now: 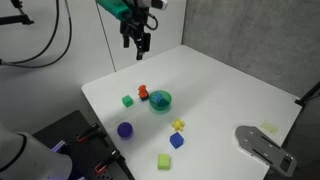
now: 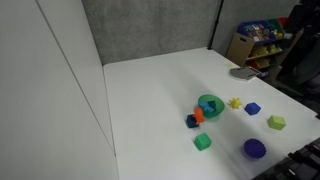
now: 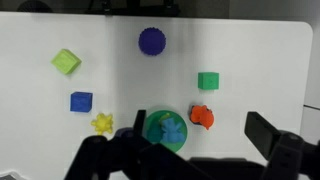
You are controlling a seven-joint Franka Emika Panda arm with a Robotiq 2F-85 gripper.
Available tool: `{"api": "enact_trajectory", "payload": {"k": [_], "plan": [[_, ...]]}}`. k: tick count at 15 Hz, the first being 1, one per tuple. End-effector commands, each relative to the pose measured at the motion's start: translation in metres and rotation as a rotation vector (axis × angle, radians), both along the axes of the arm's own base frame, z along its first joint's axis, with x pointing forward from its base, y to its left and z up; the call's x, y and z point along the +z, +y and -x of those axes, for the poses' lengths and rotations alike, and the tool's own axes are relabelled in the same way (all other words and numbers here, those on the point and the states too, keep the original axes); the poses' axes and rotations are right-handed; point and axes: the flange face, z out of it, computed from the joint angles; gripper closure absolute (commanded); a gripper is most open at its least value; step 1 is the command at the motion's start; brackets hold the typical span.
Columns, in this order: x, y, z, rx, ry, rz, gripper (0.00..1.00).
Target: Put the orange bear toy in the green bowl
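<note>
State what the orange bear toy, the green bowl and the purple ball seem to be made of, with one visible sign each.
Orange bear toy: probably moulded plastic or rubber; one solid colour, lumpy rounded form. Green bowl: likely plastic; even colour, smooth rim. Purple ball: plastic or foam, matte; flat colour, no bright glint. Too blurred to be sure.

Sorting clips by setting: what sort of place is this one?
Probably a robotics lab, not a home: a plain white table backed by a grey panel wall, with hanging cables and a cluttered shelf nearby.
</note>
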Motion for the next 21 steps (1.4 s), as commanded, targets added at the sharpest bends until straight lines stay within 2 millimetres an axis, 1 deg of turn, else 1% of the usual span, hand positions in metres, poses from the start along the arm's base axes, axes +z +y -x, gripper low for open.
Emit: {"api": "enact_trajectory", "payload": {"k": [1, 5, 8, 10, 15, 18, 21], "plan": [[0.001, 0.0, 0.0, 0.0, 0.0, 0.0, 0.0], [0.001, 0.0, 0.0, 0.0, 0.0, 0.0, 0.0], [-0.003, 0.015, -0.011, 0.016, -0.037, 0.035, 0.0], [-0.007, 0.029, -0.021, 0.044, -0.063, 0.042, 0.0], [-0.029, 0.08, -0.047, 0.124, -0.14, 0.099, 0.0], [-0.052, 0.109, -0.062, 0.158, -0.191, 0.14, 0.0], [-0.082, 0.133, -0.074, 0.172, -0.228, 0.173, 0.0]]}}
